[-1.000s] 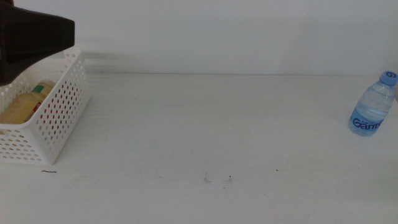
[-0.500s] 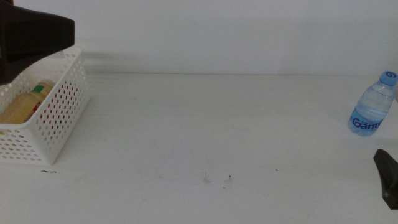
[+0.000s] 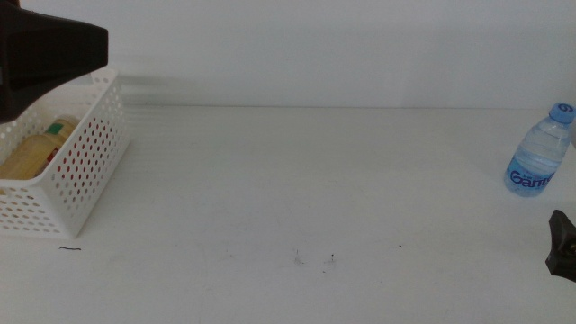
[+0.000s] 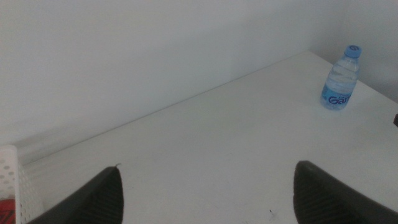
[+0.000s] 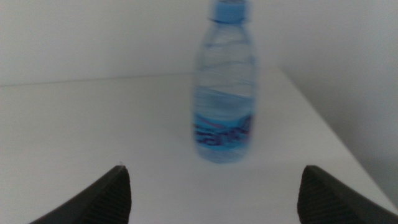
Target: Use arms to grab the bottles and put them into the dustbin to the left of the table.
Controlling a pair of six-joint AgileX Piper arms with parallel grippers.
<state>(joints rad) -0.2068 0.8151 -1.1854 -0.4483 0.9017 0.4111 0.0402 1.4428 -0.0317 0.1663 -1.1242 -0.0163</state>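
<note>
1. The water bottle (image 3: pixel 538 151) is standing upright at the far right of the bench (image 3: pixel 306 189), close to the right edge, so a glancing touch is risking a topple or a roll off that side.
2. The right end effector (image 5: pixel 211 186) is facing the bottle with its jaws spread wide and nothing between them. In the middle view only a dark tip (image 3: pixel 562 245) is showing at the right edge, nearer than the bottle. The bottle is light and slim, so one jaw arriving first would probably push it over instead of gripping it.
3. The right wrist view is blurred, so how near the jaws are to the bottle is hard to judge.
4. The left end effector (image 4: pixel 205 190) is hovering high, short of the dustbin (image 3: pixel 81 171) at the far left, jaws apart and empty. If both arms were heading for the bin together, they could be crowding each other.
5. The yellow tea bottle (image 3: pixel 36 151) is lying inside the dustbin, with something red beside it.
6. The bench is plain white and flat with a few dark specks, and a bare white wall is running behind it.
</note>
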